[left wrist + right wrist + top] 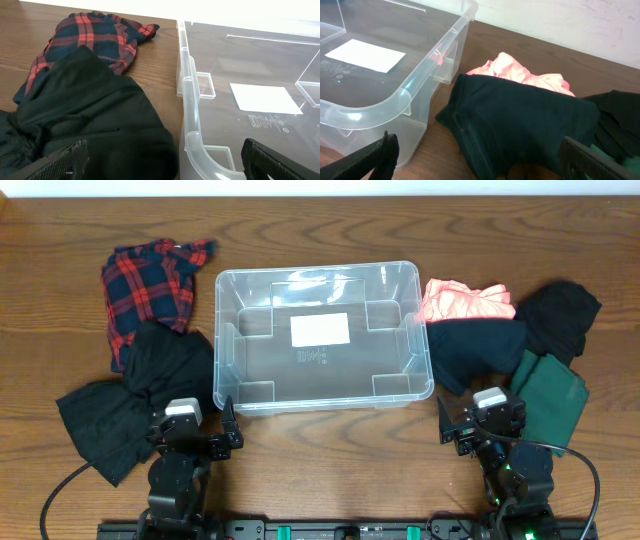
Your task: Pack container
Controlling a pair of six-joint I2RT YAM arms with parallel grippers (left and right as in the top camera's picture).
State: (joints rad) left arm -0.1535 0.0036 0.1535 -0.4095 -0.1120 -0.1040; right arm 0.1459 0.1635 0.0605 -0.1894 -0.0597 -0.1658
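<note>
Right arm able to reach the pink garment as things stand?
Likely yes: pink garment lies mostly uncovered beside the container, just beyond the black garment ahead of the open right tool.

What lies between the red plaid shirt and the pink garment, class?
The clear container, empty apart from its white label, as the overhead view shows.
</note>
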